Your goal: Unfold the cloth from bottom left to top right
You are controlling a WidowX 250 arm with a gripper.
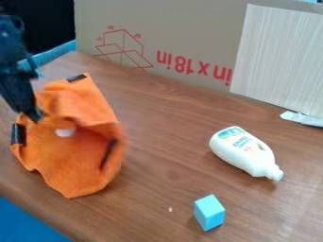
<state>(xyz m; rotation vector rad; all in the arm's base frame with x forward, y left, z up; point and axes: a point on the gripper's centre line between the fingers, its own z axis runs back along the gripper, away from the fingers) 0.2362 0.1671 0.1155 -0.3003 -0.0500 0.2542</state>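
Observation:
My black gripper (33, 111) comes down from the upper left, its tip against the upper left part of the orange cloth (79, 163). The cloth lies crumpled on the left side of the brown table, with raised folds through its middle and black patches at its top corner, left edge and right side. A small white patch shows near its centre. Whether the cloth is held between the fingertips is hard to make out.
A white bottle (245, 151) lies on its side at the right. The light blue block (208, 212) stands near the front. Behind the table rises a cardboard panel (183, 28), with a pale board (277, 56) against it.

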